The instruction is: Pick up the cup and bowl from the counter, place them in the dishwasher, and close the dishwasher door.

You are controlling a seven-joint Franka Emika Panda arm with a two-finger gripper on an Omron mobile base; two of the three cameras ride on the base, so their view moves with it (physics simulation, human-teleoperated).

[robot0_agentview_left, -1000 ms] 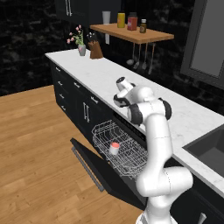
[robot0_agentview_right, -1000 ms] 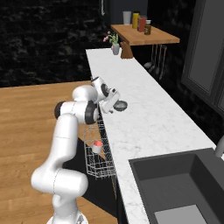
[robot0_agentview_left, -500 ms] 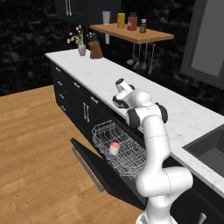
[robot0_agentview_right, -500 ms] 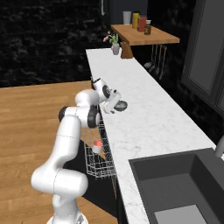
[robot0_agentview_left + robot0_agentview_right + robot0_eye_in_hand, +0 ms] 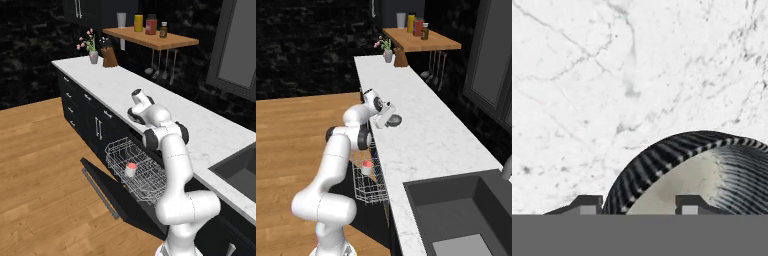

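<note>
Your arm rises from the base, bends at the elbow and reaches forward and down to the front edge of the counter (image 5: pixel 421 135), with the hand tipped low over the marble. The gripper (image 5: pixel 639 205) sits at the near rim of the bowl (image 5: pixel 712 170). In the hand view one fingertip stands outside the ribbed dark wall and the other inside, over the pale speckled interior, so the rim lies between them. You cannot tell from these pictures whether the fingers are pressing on the rim or merely straddling it, nor whether the bowl is off the surface.

In the right base view the bowl (image 5: pixel 392 120) rests at the gripper (image 5: pixel 387 116), near the counter's front edge. The cup (image 5: pixel 130 169) stands upright in the wire rack (image 5: pixel 150 172) of the dishwasher (image 5: pixel 142 150), red top showing. The dishwasher door (image 5: pixel 107 187) is tilted at a slant, partly open. You will find no readable writing or labels anywhere.
</note>
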